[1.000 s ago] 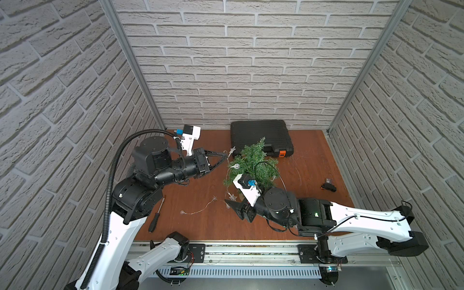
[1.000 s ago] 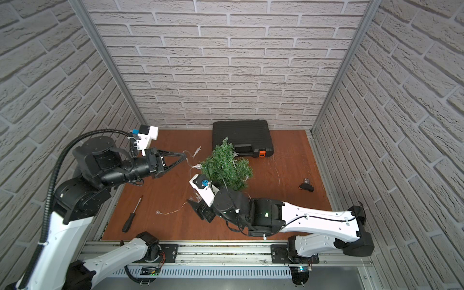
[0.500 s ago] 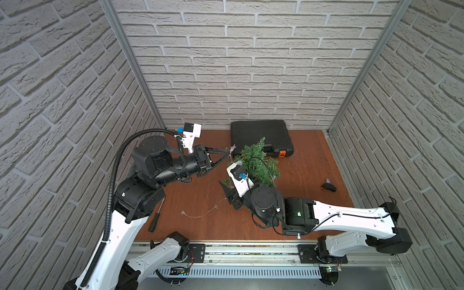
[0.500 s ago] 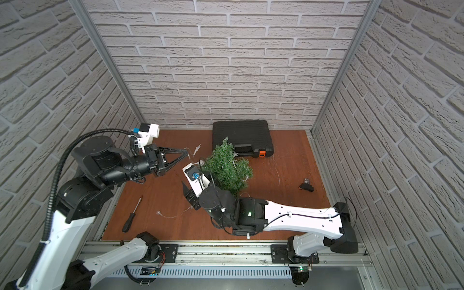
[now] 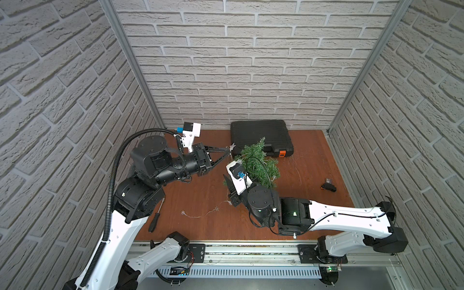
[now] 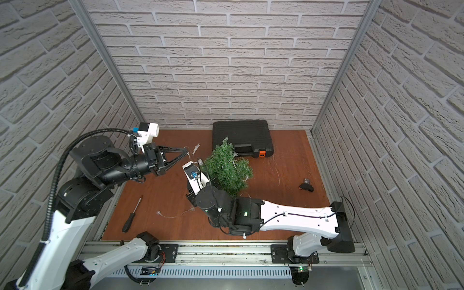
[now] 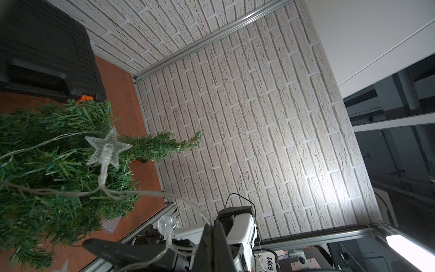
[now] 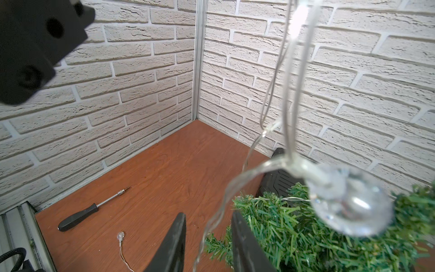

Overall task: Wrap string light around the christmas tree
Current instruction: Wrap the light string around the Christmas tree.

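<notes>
Rust-brown board [image 5: 200, 185], pale brick walls [image 5: 251, 75]; left gripper [image 5: 229, 151] pinches string light [image 7: 107, 147] beside christmas tree [image 5: 259, 163]; right gripper [image 8: 208, 217] gapes around it.

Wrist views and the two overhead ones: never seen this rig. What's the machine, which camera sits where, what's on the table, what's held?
It is two robot arms on a front rail, a left arm and a right arm, each ending in a two-fingered gripper. The two top views come from one overhead camera pair, so they look nearly alike. Each wrist view comes from a camera on that arm, looking along its fingers.

On the brown table are a small tree and a black case, plus a screwdriver and a small black item. A string light is draped over the tree, with a loose end on the table.

The left gripper is shut on the wire, raised beside the tree. The right gripper is open, with the wire running between its fingers.
</notes>
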Tool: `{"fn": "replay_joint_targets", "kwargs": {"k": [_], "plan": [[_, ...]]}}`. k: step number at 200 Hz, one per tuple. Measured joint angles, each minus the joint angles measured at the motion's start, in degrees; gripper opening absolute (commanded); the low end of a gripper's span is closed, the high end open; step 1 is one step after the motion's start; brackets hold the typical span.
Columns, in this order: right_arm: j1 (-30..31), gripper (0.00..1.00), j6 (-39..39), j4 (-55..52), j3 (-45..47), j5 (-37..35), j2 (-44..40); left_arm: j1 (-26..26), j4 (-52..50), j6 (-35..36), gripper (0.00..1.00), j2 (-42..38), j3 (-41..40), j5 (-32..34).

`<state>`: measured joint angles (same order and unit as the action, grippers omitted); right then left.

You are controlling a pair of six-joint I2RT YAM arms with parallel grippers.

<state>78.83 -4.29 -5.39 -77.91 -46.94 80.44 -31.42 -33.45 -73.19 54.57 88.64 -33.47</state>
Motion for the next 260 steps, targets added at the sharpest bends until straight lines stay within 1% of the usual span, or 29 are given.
{"fn": "replay_joint_targets", "kwargs": {"k": [21,35,85,113,145,161,173,185,205,225,235,260], "plan": [[0.0,0.29,0.1,0.0,0.0,-0.3,0.0,-0.3,1.0,-0.3,0.0,0.0,0.0,0.1],[-0.2,0.24,0.1,0.0,0.0,-0.5,0.0,-0.5,1.3,-0.5,0.0,-0.1,0.0,0.2],[-1.1,0.23,0.0,0.1,-0.8,-0.8,0.2,-0.7,1.8,-1.0,0.0,-0.1,0.0,0.8],[-1.6,0.03,0.0,0.0,-0.9,0.5,0.2,-1.0,1.8,-1.0,0.0,-0.1,0.0,1.1],[-1.7,0.03,0.0,-0.4,-1.6,2.6,0.2,-1.2,1.7,-0.7,0.0,-0.1,0.0,1.6],[-1.7,0.03,-0.6,-1.4,-2.7,3.8,0.1,-1.2,0.9,0.9,0.0,-0.1,0.0,2.5],[-1.7,0.03,-1.7,-2.8,-3.7,4.8,0.0,-1.2,-0.6,2.8,0.06,-0.1,0.0,3.5],[-1.7,0.03,-3.0,-5.0,-4.1,5.6,-0.7,-1.2,-2.8,5.0,0.09,0.0,-0.1,4.7],[-1.7,0.03,-5.7,-9.5,-5.0,6.6,-2.4,-1.2,-5.5,8.3,0.1,1.0,-0.7,6.6],[-1.7,0.03,-8.9,-15.0,-7.5,7.9,-3.9,-1.2,-7.4,11.6,0.12,2.1,-1.3,8.5],[-1.7,0.03,-10.4,-17.0,-9.1,8.4,-4.6,-1.2,-8.2,13.4,0.18,3.0,-1.3,9.6],[-1.7,0.03,-13.3,-21.4,-13.0,9.5,-5.6,-1.2,-10.8,18.3,0.4,4.7,-1.3,12.3]]}}
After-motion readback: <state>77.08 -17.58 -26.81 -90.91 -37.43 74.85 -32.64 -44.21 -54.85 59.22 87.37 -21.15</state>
